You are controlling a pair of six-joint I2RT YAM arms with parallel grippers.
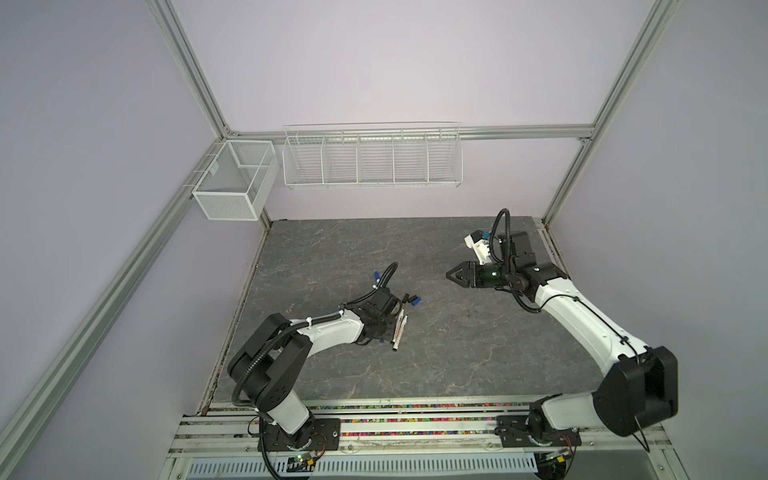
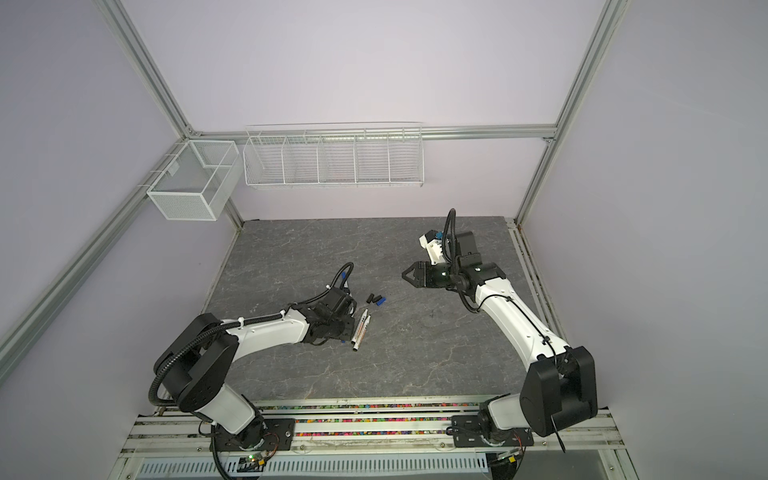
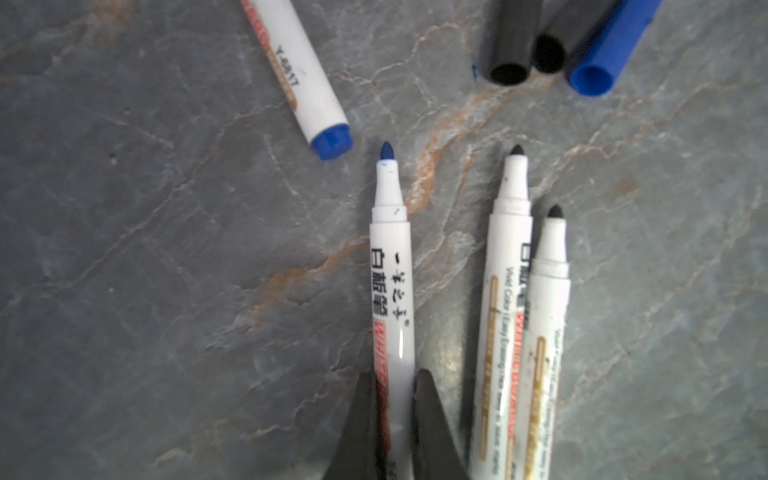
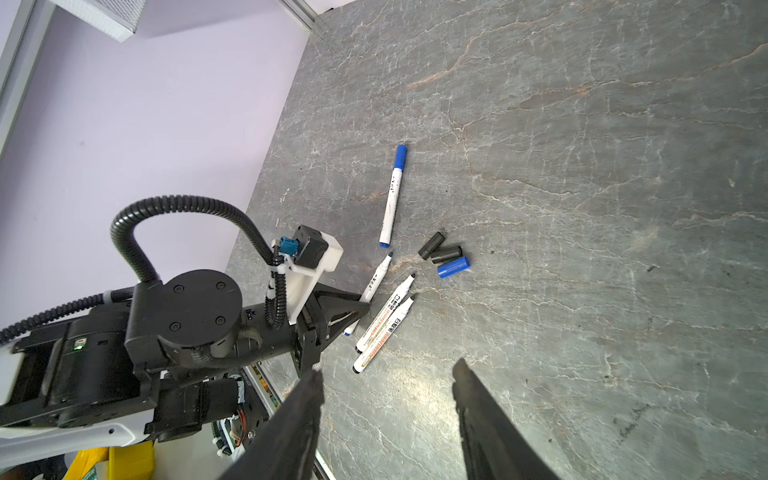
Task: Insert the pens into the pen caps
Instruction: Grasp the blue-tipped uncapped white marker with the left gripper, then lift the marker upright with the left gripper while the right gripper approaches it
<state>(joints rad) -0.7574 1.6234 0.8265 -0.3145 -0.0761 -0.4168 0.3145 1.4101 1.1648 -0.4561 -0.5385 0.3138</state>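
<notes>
My left gripper (image 3: pixel 395 399) is shut on the barrel of an uncapped blue-tipped pen (image 3: pixel 390 291) that lies low on the grey stone table (image 1: pixel 415 365). Beside it lie two uncapped black-tipped pens (image 3: pixel 505 311) (image 3: pixel 544 353), side by side. Beyond their tips sit three loose pen caps: two black (image 3: pixel 509 41) (image 3: pixel 552 45) and one blue (image 3: pixel 602 54). A further pen (image 4: pixel 392 199) wears a blue cap (image 4: pixel 401 156). In both top views the pens (image 1: pixel 400 330) (image 2: pixel 360 330) show at the left wrist. My right gripper (image 1: pixel 451 275) (image 4: pixel 388 370) hovers open and empty to the right of the group.
A white wire shelf basket (image 1: pixel 372 158) hangs on the back wall above the table, and a mesh box on the left wall. Aluminium rails with coloured bits (image 1: pixel 415 419) run along the front edge. Frame posts stand at the table's back corners.
</notes>
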